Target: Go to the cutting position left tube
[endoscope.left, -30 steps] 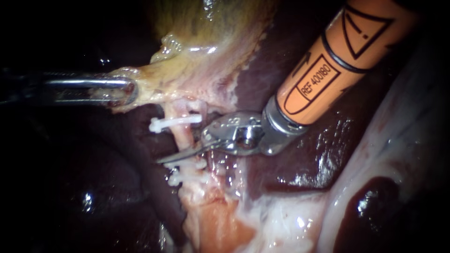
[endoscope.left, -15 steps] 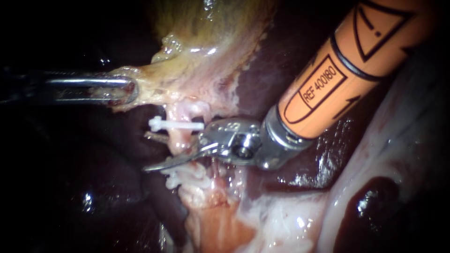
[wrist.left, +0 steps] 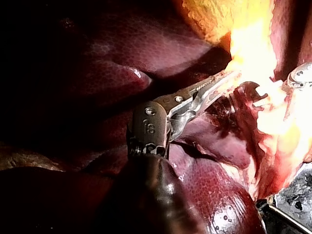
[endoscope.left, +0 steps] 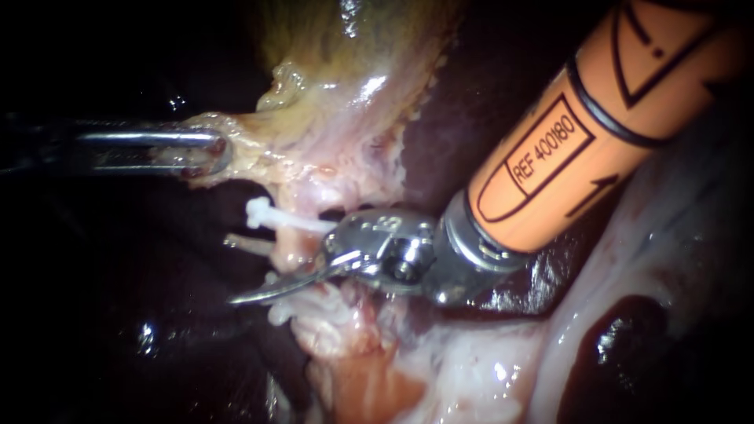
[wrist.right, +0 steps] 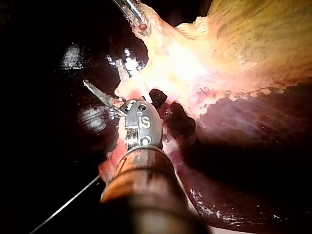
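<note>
Tube [endoscope.left: 292,253] straddled by open end effector, right instrument [endoscope.left: 229,269] slanting in — left instrument [endoscope.left: 214,153] grips gallbladder [endoscope.left: 345,94].

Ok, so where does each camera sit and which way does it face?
Endoscope view: close to the tissue, facing the clipped tube; left instrument enters from the left, right instrument from the upper right.
Left wrist view: on the left arm, looking along its own shaft to the gallbladder its pincer grips.
Right wrist view: on the right arm, looking along its own shaft to its pincer, open around the tube.
Shared: endoscope and right wrist views both show both instruments.
</note>
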